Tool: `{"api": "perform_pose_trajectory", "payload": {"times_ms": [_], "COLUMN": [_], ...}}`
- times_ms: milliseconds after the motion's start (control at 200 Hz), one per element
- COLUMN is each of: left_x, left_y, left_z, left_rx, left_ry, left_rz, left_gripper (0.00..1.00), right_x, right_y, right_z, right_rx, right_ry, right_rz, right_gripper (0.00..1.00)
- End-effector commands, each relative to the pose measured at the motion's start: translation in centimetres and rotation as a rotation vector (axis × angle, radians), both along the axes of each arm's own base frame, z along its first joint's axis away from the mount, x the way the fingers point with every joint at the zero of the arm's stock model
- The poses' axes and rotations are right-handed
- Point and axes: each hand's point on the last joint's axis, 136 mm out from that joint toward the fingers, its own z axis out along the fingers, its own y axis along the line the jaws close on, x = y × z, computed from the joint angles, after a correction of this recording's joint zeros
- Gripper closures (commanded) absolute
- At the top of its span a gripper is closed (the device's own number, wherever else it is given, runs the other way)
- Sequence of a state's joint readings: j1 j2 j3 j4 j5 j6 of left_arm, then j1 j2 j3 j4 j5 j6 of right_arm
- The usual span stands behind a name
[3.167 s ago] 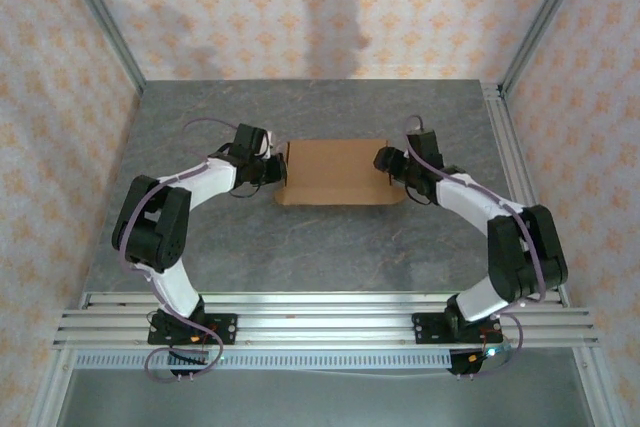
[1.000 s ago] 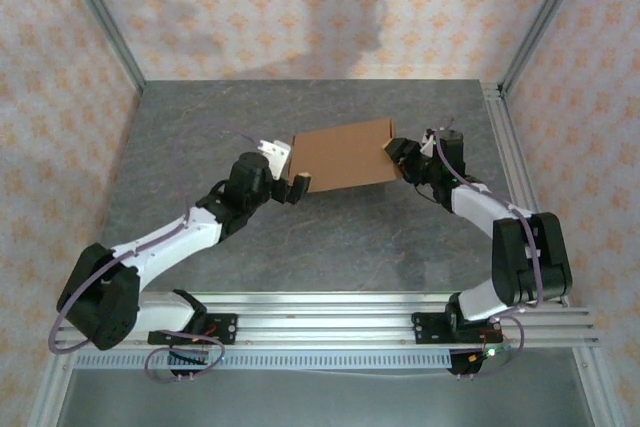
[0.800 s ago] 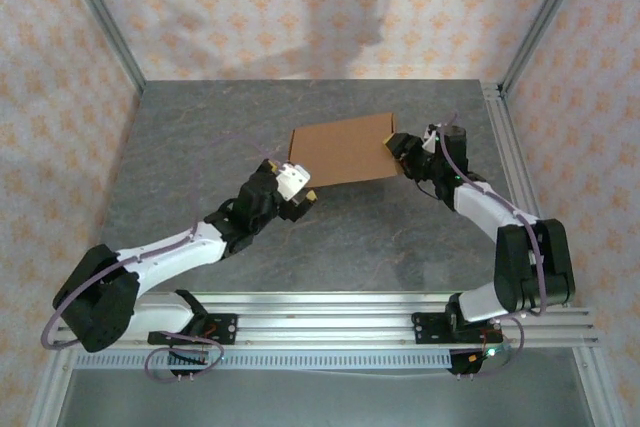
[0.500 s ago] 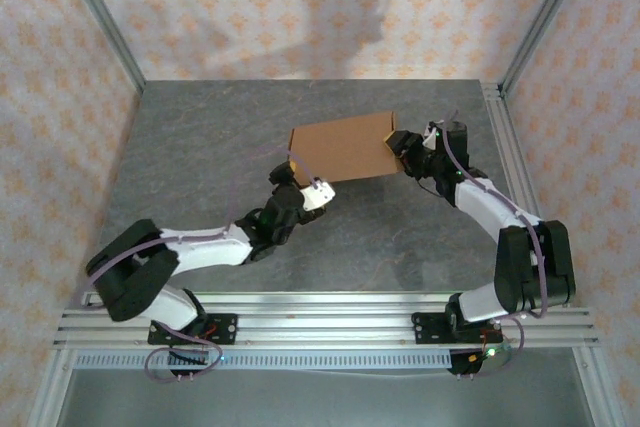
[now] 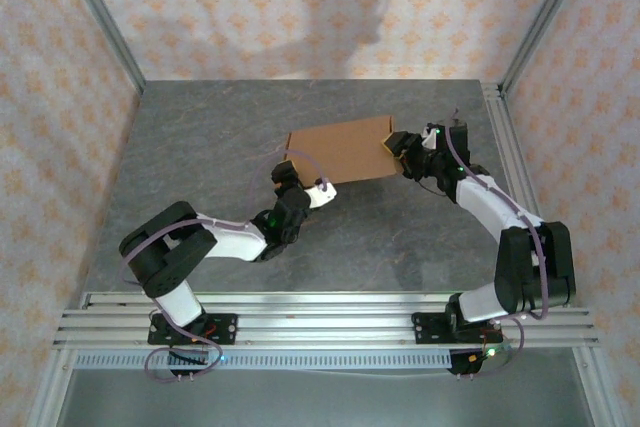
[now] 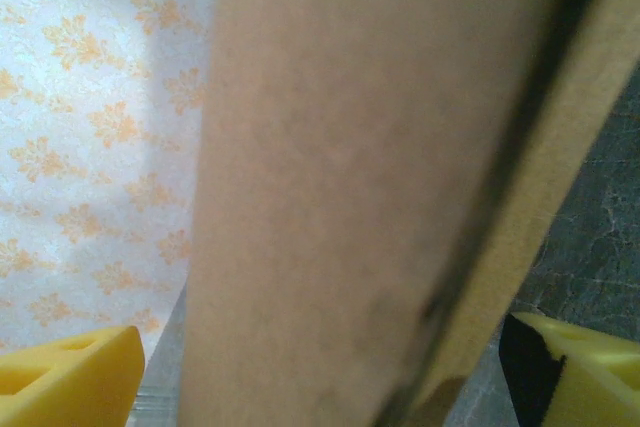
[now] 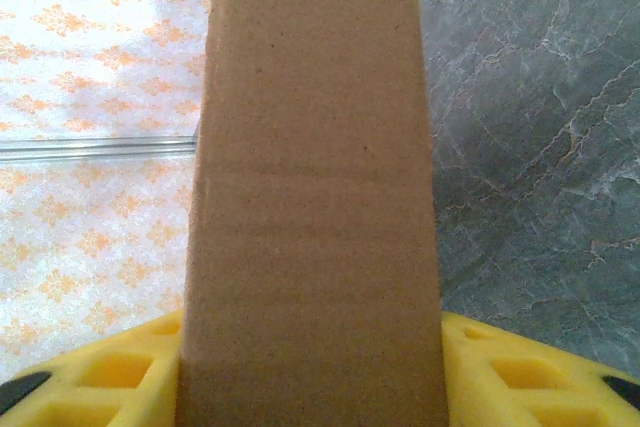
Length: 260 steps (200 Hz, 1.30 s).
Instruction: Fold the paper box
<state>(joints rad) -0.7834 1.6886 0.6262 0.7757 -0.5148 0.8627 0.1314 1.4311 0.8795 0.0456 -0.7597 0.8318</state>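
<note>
The paper box (image 5: pixel 340 149) is a flat brown cardboard rectangle held slightly askew above the middle of the table. My right gripper (image 5: pixel 398 145) is shut on its right end; in the right wrist view the box (image 7: pixel 315 177) rises between the yellow fingers (image 7: pixel 110 372), which press on both its faces. My left gripper (image 5: pixel 303 180) is at the box's near left corner. In the left wrist view the cardboard (image 6: pixel 350 177) stands between the wide-apart yellow fingers (image 6: pixel 70 377), with a gap on the left side, so this gripper (image 6: pixel 335 377) is open around the edge.
The grey stone-patterned table (image 5: pixel 200 147) has bare room left of and in front of the box. Aluminium rails (image 5: pixel 320 322) run along the near edge and an upright frame (image 5: pixel 505 137) along the right. Patterned walls enclose the back and sides.
The left arm has folded its elbow back toward its base, and its gripper now points up at the box's near left corner. The right gripper has kept hold of the box.
</note>
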Motion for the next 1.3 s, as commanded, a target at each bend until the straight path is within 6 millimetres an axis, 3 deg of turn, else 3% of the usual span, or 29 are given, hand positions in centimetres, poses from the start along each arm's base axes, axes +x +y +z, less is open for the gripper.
{"api": "perform_pose_trajectory", "payload": {"times_ms": [0, 265, 531, 721, 886, 986, 1086, 1296], "left_x": [1.1, 0.7, 0.5, 0.0, -0.7, -1.1, -1.9, -3.4], "left_y": [0.2, 0.1, -0.1, -0.4, -0.8, -1.0, -0.9, -0.5], "left_z": [1.6, 1.7, 1.6, 0.9, 0.3, 0.3, -0.1, 0.3], "left_rx": [-0.043, -0.055, -0.029, -0.002, -0.014, -0.028, -0.062, -0.084], "left_ry": [-0.051, -0.036, -0.022, 0.011, 0.084, 0.158, 0.311, 0.474], "left_rz": [0.050, 0.035, 0.032, 0.032, 0.001, -0.007, -0.011, -0.038], "left_gripper": [0.14, 0.37, 0.50, 0.67, 0.68, 0.68, 0.66, 0.66], "right_x": [-0.1, 0.1, 0.3, 0.4, 0.5, 0.5, 0.1, -1.2], "right_y": [1.1, 1.0, 1.0, 0.6, -0.1, -1.5, -2.8, -6.5], "right_z": [2.5, 1.7, 1.5, 1.7, 2.3, 3.3, 4.6, 6.5], "right_rx": [0.065, 0.050, 0.047, 0.032, 0.015, -0.038, -0.136, -0.403], "right_ry": [-0.043, -0.034, -0.031, -0.041, -0.064, -0.115, -0.167, -0.239], "right_rz": [0.052, 0.050, 0.047, 0.030, 0.008, -0.028, -0.040, -0.113], "right_gripper": [0.47, 0.46, 0.46, 0.39, 0.23, 0.11, 0.07, 0.06]}}
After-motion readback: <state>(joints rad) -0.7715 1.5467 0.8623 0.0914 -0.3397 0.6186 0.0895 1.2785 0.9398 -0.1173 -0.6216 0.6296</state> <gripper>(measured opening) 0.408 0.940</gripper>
